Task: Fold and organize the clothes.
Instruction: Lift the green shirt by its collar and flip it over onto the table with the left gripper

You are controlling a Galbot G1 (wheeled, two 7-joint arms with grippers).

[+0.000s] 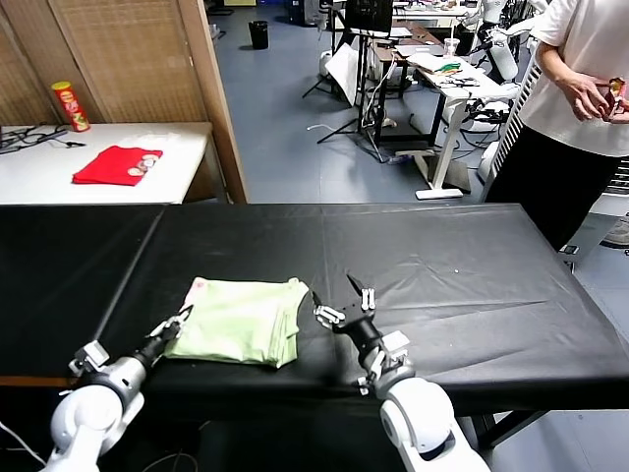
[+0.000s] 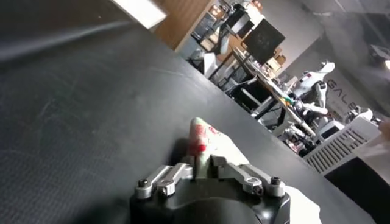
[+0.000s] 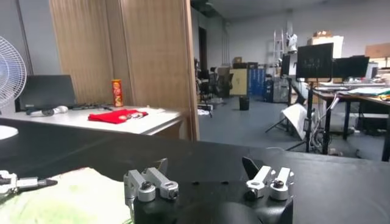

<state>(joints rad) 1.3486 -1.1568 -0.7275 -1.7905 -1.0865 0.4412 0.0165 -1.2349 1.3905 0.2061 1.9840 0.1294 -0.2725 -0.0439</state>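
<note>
Two hands: left hand (image 1: 181, 321) clamped on soft folded green shirt (image 1: 241, 321) edge; right hand (image 1: 342, 299) apart.

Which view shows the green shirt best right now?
Head view: the whole folded shirt lies on the black table, left claw shut on its left edge, right claw open beside it. Left wrist view shows only a pinched bit; right wrist view only a green corner.
</note>
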